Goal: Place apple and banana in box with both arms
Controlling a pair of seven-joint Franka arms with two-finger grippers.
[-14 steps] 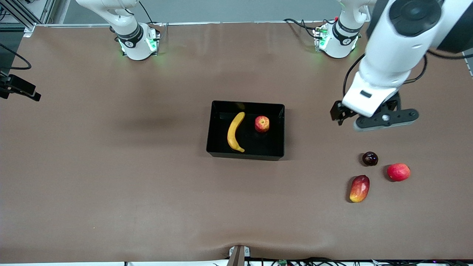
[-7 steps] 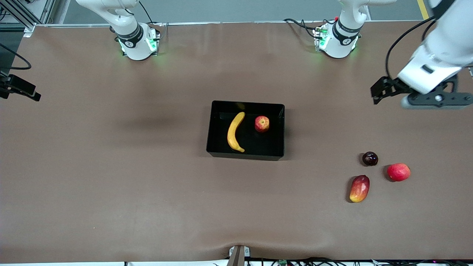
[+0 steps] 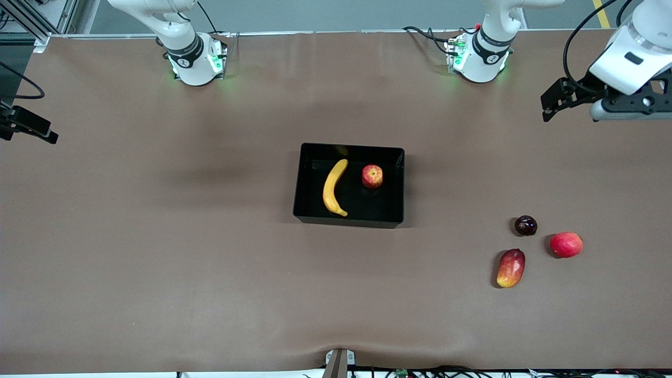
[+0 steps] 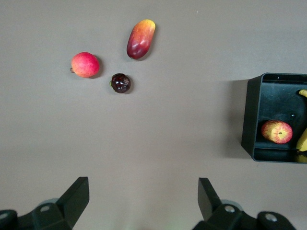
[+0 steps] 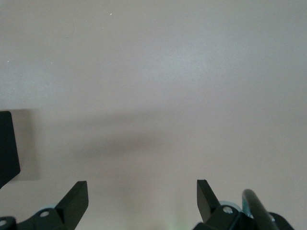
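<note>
Three stray fruits lie nearest the front camera, toward the left arm's end of the table: an oblong red-and-yellow mango-like fruit (image 3: pixel 511 268), a plain pinkish-red round fruit (image 3: pixel 566 244) just beside it, and a small dark plum-like fruit (image 3: pixel 525 225) a little farther off. None of them belongs to the job.

Farther from the camera, mid-table, sits the black box (image 3: pixel 307 181). The banana (image 3: pixel 334 188) lies inside it toward the right arm's end, and the apple (image 3: pixel 372 176) rests beside it, apart from it, dimple up. Both task fruits look settled, so I'd judge the placing done — what remains is simply clearing away.

The left gripper (image 3: pixel 598 102) hangs high over bare table at its own end, well apart from the box, its fingers spread wide and empty in the left wrist view (image 4: pixel 144 201). To finish well, it should stay high and clear of the strays.

The right gripper (image 5: pixel 142 201) can be seen only partly from the front, at the far left edge, but its wrist view shows open, empty fingers over bare table, with a corner of the box at the edge. Exactly where it hovers is hard to say.
</note>
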